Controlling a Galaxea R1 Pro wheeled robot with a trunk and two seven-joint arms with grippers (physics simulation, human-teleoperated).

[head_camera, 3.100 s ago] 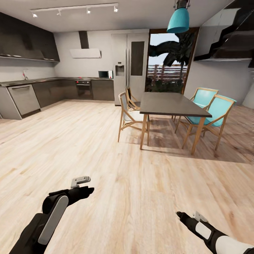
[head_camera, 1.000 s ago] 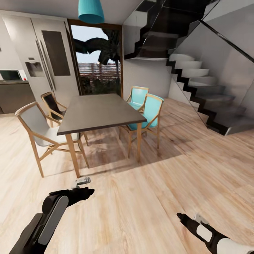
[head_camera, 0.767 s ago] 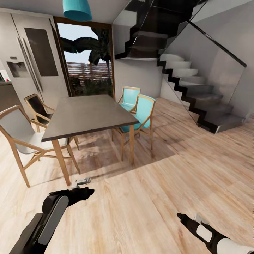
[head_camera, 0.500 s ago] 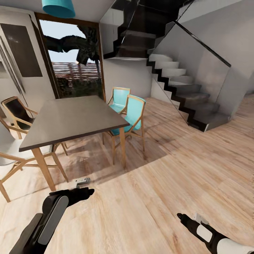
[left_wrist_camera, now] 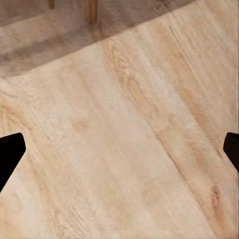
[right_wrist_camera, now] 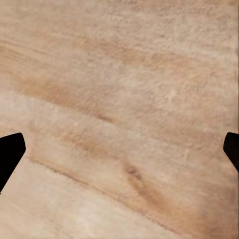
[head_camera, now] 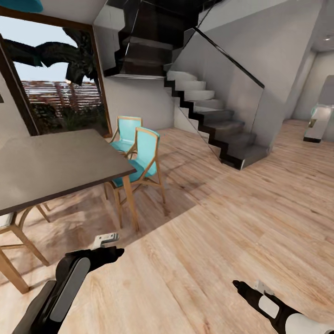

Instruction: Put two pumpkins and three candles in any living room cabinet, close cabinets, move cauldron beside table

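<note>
Across the head view, a pale wooden plank floor (head_camera: 222,222) is seen spreading from the foreground to the far walls. At the view's left a dining table with a dark grey top (head_camera: 51,162) is carried on light wooden legs, and two turquoise chairs (head_camera: 139,160) with wooden frames are set just beside its far corner. Part of a pale-seated wooden chair (head_camera: 14,232) is seen under the table's near edge. Behind the table a tall dark-framed window (head_camera: 51,83) is shown, with palm foliage and a slatted fence outside. A staircase with dark risers and a glass side panel (head_camera: 218,116) is seen climbing from the middle of the room toward the upper left. At the far right a pale object (head_camera: 320,123) stands on the floor in an adjoining space; what it is cannot be made out.

Low in the head view, the left end effector (head_camera: 113,253) and the right end effector (head_camera: 237,283) are held above bare floor, well apart from each other. In each wrist view the two dark fingertips (left_wrist_camera: 10,152) (right_wrist_camera: 10,152) are seen at opposite edges with floorboards between them, so both are spread apart with nothing gripped. Of the pumpkins, candles, cabinet and cauldron, no position can be given from these views.
</note>
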